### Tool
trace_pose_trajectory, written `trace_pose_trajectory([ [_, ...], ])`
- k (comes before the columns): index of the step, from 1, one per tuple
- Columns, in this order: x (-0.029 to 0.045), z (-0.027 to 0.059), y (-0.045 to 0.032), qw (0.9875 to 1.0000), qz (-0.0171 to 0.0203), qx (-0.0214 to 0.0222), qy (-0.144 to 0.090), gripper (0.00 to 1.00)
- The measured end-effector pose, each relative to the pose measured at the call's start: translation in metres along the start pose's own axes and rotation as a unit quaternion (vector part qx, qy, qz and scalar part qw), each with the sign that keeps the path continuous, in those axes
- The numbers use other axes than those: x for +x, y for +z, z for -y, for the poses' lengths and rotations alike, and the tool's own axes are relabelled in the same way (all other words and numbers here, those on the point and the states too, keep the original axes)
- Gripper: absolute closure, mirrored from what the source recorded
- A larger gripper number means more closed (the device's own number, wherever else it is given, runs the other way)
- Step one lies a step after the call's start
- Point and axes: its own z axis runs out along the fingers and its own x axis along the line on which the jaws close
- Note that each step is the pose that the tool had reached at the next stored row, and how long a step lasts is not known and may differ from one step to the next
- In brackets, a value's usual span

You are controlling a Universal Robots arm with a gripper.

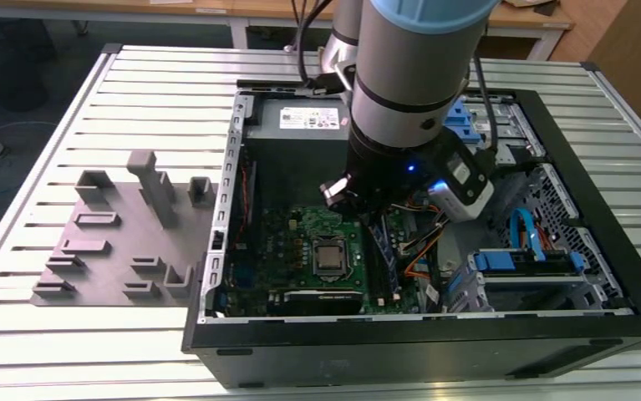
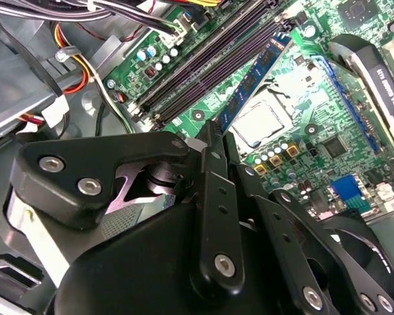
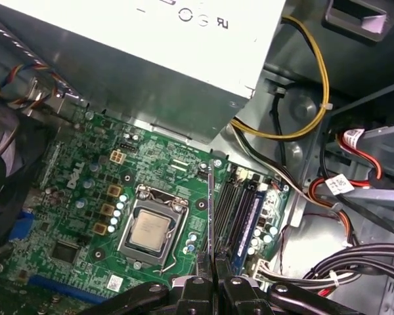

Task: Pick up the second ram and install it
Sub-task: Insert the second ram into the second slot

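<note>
Fingers clamped on end of second ram, nr slots at 3 o'clock of CPU, exterior view. Prob. light, stiff, fragile: hold by edges.

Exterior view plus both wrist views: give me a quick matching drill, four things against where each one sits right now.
Things
1. second ram
2. grey fixture blocks
3. processor
4. blue drive bracket

Places
A. on the slatted table, at the exterior view's left of the case
B. in its socket on the motherboard
C. between the fingers, over the motherboard
D. inside the case, at the exterior view's right

Pairs: 1-C, 2-A, 3-B, 4-D
</note>
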Motion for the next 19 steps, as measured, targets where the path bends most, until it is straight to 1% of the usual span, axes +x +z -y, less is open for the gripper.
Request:
trace_pose_trajectory([
  [10,0.0000,0.0000,0.0000,0.9996,0.0026,0.0023,0.027,0.89],
  [13,0.0000,0.0000,0.0000,0.9990,0.0042,0.0038,0.045,0.89],
  [19,0.0000,0.0000,0.0000,0.9981,0.0058,0.0052,0.061,0.89],
])
